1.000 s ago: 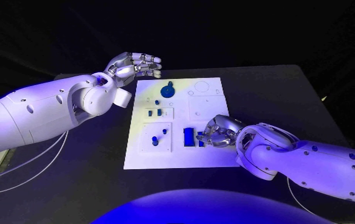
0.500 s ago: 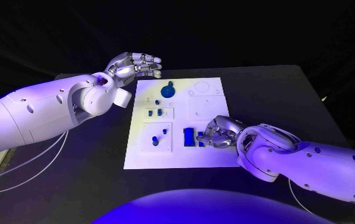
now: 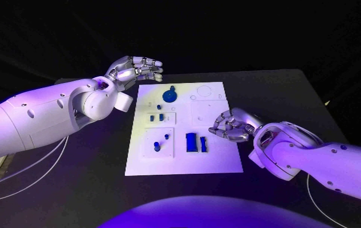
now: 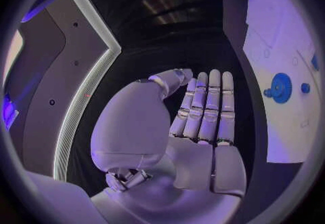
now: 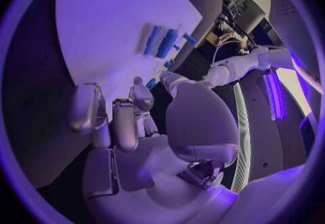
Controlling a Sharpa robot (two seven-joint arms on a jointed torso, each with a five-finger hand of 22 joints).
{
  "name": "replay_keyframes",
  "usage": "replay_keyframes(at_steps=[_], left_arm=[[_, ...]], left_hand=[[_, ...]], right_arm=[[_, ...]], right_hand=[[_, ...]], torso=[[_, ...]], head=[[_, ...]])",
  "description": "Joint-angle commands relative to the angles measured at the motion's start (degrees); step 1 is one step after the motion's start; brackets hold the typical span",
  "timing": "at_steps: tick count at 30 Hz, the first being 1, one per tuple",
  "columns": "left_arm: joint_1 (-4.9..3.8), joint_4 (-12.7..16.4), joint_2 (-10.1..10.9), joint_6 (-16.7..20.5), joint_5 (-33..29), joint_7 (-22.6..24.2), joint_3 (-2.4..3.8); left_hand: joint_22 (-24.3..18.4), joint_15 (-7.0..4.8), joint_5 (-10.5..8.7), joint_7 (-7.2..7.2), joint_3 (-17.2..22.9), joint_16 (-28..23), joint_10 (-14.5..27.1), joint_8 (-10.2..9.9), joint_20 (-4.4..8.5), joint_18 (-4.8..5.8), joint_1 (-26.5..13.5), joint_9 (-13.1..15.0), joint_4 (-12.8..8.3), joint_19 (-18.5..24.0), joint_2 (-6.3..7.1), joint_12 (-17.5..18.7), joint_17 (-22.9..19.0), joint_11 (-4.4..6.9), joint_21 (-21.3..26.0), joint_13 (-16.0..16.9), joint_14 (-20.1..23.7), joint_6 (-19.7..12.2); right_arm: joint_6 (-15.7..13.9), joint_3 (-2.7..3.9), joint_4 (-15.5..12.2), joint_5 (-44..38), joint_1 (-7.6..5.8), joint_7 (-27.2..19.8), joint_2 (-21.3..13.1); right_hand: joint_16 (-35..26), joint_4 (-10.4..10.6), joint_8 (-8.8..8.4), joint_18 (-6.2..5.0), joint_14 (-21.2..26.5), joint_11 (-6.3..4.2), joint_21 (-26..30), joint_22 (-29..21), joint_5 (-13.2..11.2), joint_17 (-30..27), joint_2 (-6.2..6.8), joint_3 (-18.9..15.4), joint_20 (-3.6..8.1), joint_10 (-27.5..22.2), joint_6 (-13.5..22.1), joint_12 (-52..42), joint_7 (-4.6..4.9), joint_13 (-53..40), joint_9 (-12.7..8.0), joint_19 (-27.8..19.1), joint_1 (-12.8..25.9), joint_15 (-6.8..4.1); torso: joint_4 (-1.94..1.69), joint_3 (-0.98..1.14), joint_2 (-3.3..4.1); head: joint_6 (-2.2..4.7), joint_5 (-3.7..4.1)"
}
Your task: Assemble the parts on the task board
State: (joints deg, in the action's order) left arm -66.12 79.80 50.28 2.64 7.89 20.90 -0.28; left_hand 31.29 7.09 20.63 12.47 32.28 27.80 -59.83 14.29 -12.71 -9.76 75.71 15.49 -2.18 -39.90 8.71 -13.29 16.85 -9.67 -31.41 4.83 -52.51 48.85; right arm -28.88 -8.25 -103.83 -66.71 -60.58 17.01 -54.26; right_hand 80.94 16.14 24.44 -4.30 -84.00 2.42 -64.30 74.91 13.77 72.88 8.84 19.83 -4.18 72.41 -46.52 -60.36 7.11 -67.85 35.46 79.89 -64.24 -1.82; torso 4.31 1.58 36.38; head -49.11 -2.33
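The white task board lies in the middle of the table. At its far end sits a round blue part, also seen as a blue disc. Two blue bars stand side by side near the board's near edge, and show as blue bars on the board. Small blue pegs sit in the left blocks. My right hand hovers over the board's right edge, just right of the bars, fingers bent, thumb apart, holding nothing. My left hand floats off the far left corner, its fingers straight, empty.
The black table spreads to the right of the board. My left forearm lies across the table's left side. Empty round and square outlines mark the board's far right part.
My right hand has moved away from the blue bars to the right and slightly farther off, uncovering the second bar. The left hand has stayed in place.
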Motion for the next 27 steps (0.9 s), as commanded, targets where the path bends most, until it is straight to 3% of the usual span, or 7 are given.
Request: replay_keyframes(at_steps=[1,5,6,11,14,18,27], left_arm=[[0.2,-0.6,-0.6,-0.9,-1.7,2.1,-0.1],[0.91,-1.8,-1.4,0.8,-2.8,3.4,-0.21],[1.08,-2.0,-1.6,1.4,-3.0,3.7,-0.22],[2.23,-4.7,-3.4,4.6,-5.0,6.1,-0.25],[2.85,-6.5,-4.6,5.9,-6.4,7.4,-0.25],[3.76,-9.3,-6.3,6.8,-8.2,8.9,-0.23],[4.95,-13.8,-8.8,7.3,-10.1,10.4,-0.19]], left_hand=[[-1.2,0.09,-0.69,0.63,-1.2,-0.3,0.6,0.4,-0.5,0.54,-1.8,0.0,1.4,-0.2,1.08,-0.3,0.3,0.12,1.6,0.0,0.3,-0.6],[-3.2,0.21,-1.06,0.07,-2.5,-1.8,0.9,0.9,-1.31,-0.26,-2.5,0.2,2.8,-1.5,1.83,-0.1,0.2,0.27,4.2,-0.1,1.2,-0.7],[-3.7,0.32,-1.09,-0.23,-2.5,-2.7,1.2,0.9,-1.52,-0.38,-2.2,0.1,3.0,-1.7,1.87,0.2,-0.1,0.32,5.0,-0.3,1.7,-1.3],[-7.6,1.38,-1.06,-0.58,-2.6,-8.1,2.1,1.2,-2.86,-0.42,-1.1,-0.1,4.1,-0.7,1.92,2.5,-1.3,-0.23,10.6,-1.1,4.0,-2.4],[-10.3,2.09,-1.03,-0.83,-2.7,-11.1,3.1,1.5,-3.57,-0.4,-0.4,-0.6,4.6,-0.1,1.84,4.4,-2.2,-0.87,14.3,-1.2,4.7,-2.7],[-13.1,2.76,-1.01,-0.89,-2.9,-14.2,3.7,1.6,-3.81,-0.05,0.0,-1.2,5.1,0.3,1.63,6.4,-3.3,-1.44,17.9,-1.2,5.4,-2.7],[-15.7,3.37,-0.97,-1.55,-3.2,-17.2,4.4,0.8,-3.89,0.61,0.4,-2.2,5.6,0.5,1.16,8.4,-4.7,-1.68,21.3,-1.2,6.7,-2.8]], right_arm=[[-4.4,0.03,2.0,20.0,-1.19,-18.1,0.0],[0.0,0.06,7.6,34.2,-2.94,-28.0,1.4],[0.9,0.08,9.0,36.6,-3.24,-29.5,1.9],[5.3,0.2,18.9,46.6,-4.43,-36.1,5.2],[6.9,0.27,24.5,49.8,-4.71,-38.5,7.3],[8.7,0.35,31.6,53.5,-4.87,-40.8,10.4],[11.5,0.48,40.3,57.2,-4.73,-43.1,15.5]], right_hand=[[-2.7,-0.7,-0.8,-1.62,-0.4,0.75,6.8,6.1,0.7,-4.0,-0.84,-0.5,-0.68,-3.9,1.3,4.2,0.79,3.5,-0.6,-2.8,-3.7,0.81],[-19.8,-4.3,-1.94,-5.92,10.7,1.66,35.8,-3.7,-1.1,-25.9,-1.91,2.6,-1.79,-16.2,1.9,18.3,1.73,14.7,-2.1,-16.4,-11.6,1.79],[-26.6,-4.7,-2.58,-5.99,15.0,2.14,38.8,-5.7,-1.6,-32.5,-1.55,3.8,-2.26,-17.5,1.9,20.8,2.1,17.4,-3.0,-18.1,-12.4,2.29],[-41.0,-5.9,-4.82,-5.97,19.8,3.48,48.5,-14.9,-2.7,-39.0,-0.33,7.5,-4.03,-19.4,1.9,32.0,2.7,31.4,-6.3,-21.4,-12.9,3.89],[-52.3,-6.2,-6.33,-5.75,25.3,5.53,55.8,-21.9,-3.9,-44.4,0.63,8.7,-6.35,-18.6,1.0,39.4,3.93,41.3,-8.2,-25.8,-12.1,6.32],[-61.7,-7.0,-8.85,-5.9,29.5,6.86,60.8,-29.7,-4.4,-49.4,0.01,8.4,-8.93,-19.2,0.7,45.3,4.82,51.0,-10.6,-28.3,-11.2,8.84],[-68.8,-8.5,-12.26,-6.19,29.3,7.76,60.8,-42.6,-4.5,-55.0,-1.81,6.0,-10.83,-18.4,-0.3,50.3,5.36,60.8,-13.4,-32.2,-10.4,10.21]], torso=[[0.15,-0.6,-0.77],[0.25,-1.29,-1.56],[0.3,-1.46,-1.76],[0.16,-2.66,-2.98],[0.02,-3.16,-3.38],[-0.1,-3.37,-3.9],[-0.01,-3.27,-4.75]], head=[[0.77,0.4],[2.18,0.95],[2.73,1.15],[4.57,1.85],[5.65,2.15],[6.52,1.83],[7.46,1.15]])
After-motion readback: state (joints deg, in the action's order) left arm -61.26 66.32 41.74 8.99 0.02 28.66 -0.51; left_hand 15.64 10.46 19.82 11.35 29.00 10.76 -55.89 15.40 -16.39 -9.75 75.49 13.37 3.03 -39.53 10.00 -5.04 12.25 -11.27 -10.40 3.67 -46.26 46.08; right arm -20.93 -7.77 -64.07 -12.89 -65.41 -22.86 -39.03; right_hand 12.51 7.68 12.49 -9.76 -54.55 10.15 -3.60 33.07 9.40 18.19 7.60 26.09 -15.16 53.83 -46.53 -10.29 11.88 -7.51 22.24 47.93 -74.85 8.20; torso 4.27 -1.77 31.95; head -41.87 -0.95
